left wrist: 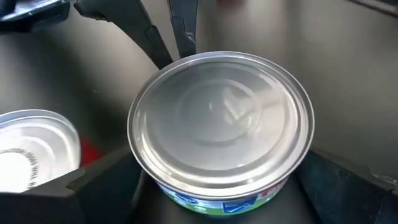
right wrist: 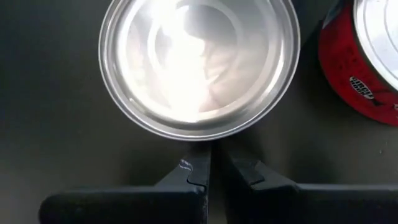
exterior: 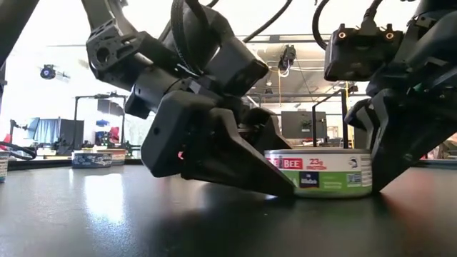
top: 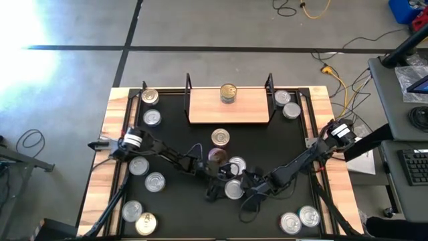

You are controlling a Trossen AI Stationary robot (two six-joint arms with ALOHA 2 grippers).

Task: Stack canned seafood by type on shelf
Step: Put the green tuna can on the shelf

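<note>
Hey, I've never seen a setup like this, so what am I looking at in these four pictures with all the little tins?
Two dark robot arms work at a black table. One picture looks straight down, one sits at table height, and two come from cameras on the wrists. Round tins are scattered about; one gold-lidded tin stands on the small wooden shelf. The left claw is open, its fingers on either side of a silver-lidded tin with a green label. The right claw is shut, its tips right at that tin's rim. Nothing is lifted.
</note>
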